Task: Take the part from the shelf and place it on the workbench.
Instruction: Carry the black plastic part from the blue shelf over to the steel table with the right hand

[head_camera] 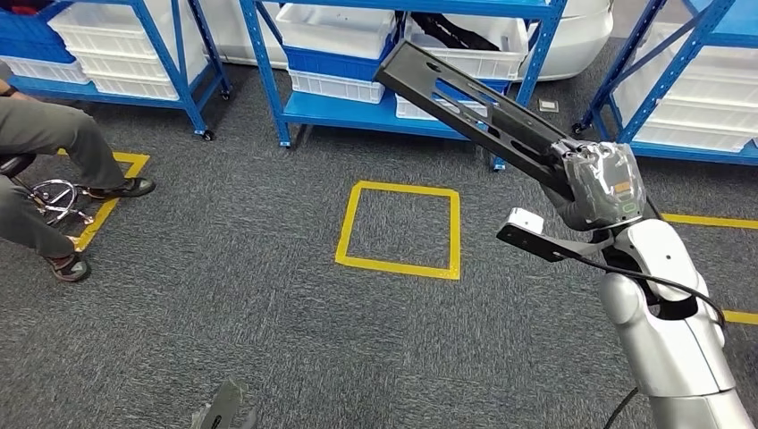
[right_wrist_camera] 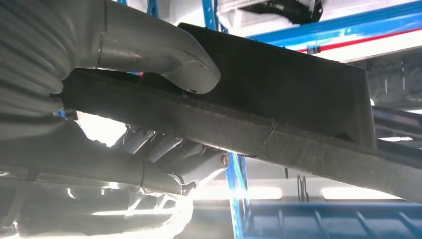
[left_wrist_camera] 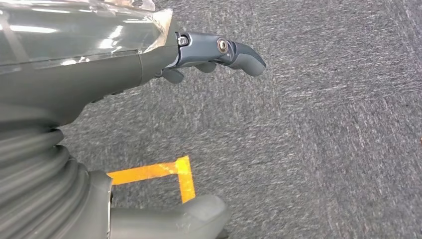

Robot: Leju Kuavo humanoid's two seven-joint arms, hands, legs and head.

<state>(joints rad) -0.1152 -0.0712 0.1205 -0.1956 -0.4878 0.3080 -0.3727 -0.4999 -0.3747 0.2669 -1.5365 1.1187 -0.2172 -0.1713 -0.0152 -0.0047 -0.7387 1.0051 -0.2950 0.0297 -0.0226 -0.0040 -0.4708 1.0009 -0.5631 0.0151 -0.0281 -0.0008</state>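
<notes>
The part [head_camera: 474,112] is a long black metal bracket with slots. My right hand [head_camera: 601,183] grips its near end and holds it in the air, slanting up toward the blue shelf [head_camera: 357,112]. In the right wrist view the thumb [right_wrist_camera: 174,55] lies on one side of the part [right_wrist_camera: 298,94] and the fingers [right_wrist_camera: 179,157] curl on the other. My left hand [left_wrist_camera: 199,57] hangs low over the grey carpet, holding nothing, its fingers a little apart; its tip [head_camera: 228,407] shows at the bottom of the head view.
Blue shelf racks with white bins [head_camera: 340,31] line the far side. A yellow tape square [head_camera: 402,228] marks the carpet ahead. A seated person's legs [head_camera: 54,143] and a stool base [head_camera: 58,197] are at the left. More yellow tape [head_camera: 706,221] runs at the right.
</notes>
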